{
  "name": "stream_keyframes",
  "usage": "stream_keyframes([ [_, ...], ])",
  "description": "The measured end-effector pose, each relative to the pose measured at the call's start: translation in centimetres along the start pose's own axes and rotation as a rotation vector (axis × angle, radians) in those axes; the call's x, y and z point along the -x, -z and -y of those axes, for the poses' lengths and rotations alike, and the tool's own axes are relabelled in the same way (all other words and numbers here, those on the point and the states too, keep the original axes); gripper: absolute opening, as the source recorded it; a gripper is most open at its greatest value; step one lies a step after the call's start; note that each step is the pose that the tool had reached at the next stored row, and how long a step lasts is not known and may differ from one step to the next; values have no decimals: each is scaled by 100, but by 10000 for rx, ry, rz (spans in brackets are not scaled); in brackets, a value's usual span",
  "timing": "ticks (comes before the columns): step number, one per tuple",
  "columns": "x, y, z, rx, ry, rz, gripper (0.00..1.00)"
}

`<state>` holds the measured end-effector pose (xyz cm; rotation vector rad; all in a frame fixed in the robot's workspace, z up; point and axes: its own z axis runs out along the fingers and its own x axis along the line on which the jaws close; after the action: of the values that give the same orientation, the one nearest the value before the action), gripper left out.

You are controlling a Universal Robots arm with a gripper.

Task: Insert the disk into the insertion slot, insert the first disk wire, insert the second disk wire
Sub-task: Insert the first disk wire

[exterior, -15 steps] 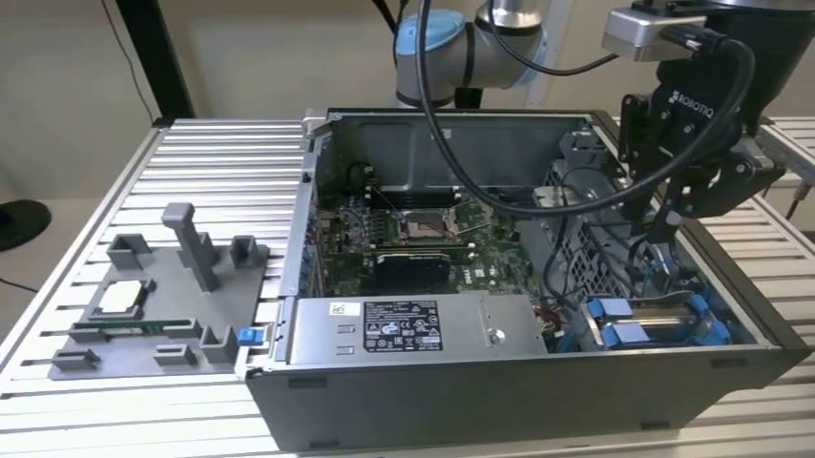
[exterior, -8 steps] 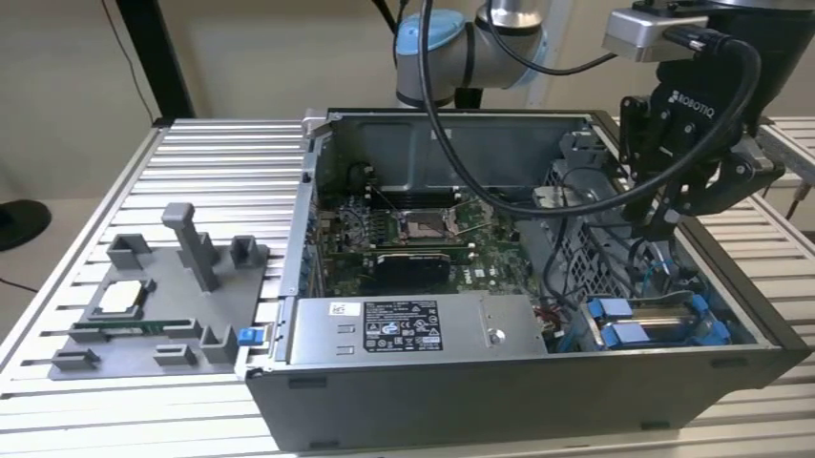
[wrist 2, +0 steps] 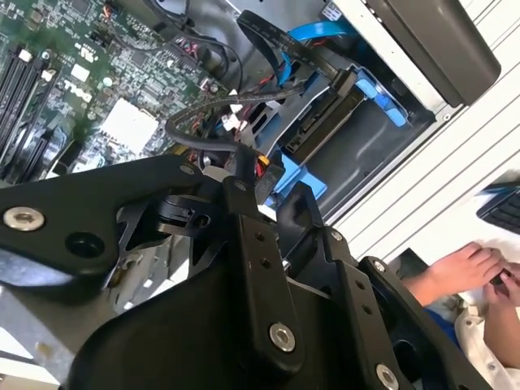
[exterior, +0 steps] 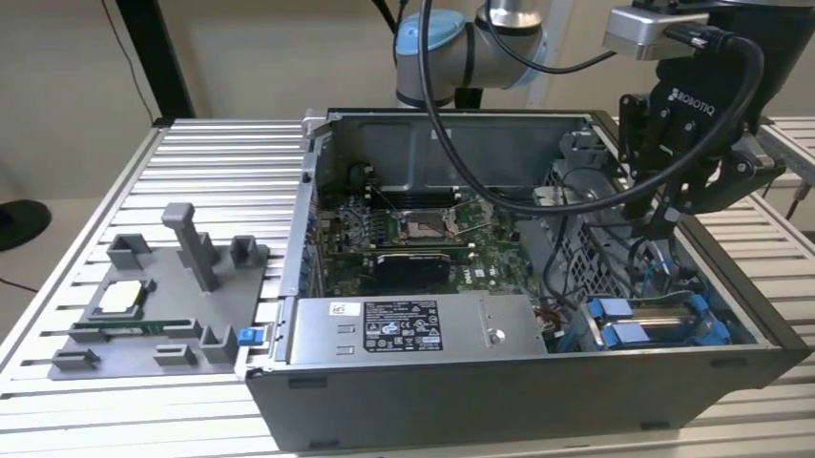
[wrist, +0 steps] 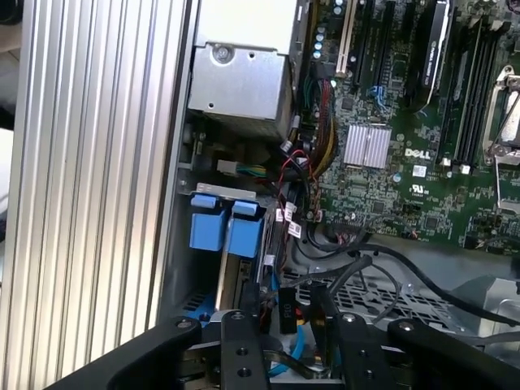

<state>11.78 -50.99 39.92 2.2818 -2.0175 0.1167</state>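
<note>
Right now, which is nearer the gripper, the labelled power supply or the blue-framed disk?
The blue-framed disk, in the case corner at the exterior view's right, beneath the gripper; the power supply lies toward that view's left.

One open computer case (exterior: 510, 391) and one grey fixture block (exterior: 159, 305) stand on the bench (exterior: 217, 162). The case holds one motherboard (exterior: 407, 234), one power-supply box (exterior: 407, 329), one disk (exterior: 656, 329) and two blue tabs (wrist: 210, 227). One arm (exterior: 459, 48) carries one gripper (exterior: 656, 224).

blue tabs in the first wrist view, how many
2: one blue tab nearest the case's side wall, the other beside it toward the motherboard. More may be hidden behind the gripper.
</note>
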Motion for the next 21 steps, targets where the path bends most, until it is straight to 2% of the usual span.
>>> stream_keyframes([
  [16, 1, 0, -3, -20, 38, 1, 100],
  [17, 1, 0, -3, -20, 38, 1, 0],
  [21, 1, -1, -3, -21, 38, 6, 0],
])
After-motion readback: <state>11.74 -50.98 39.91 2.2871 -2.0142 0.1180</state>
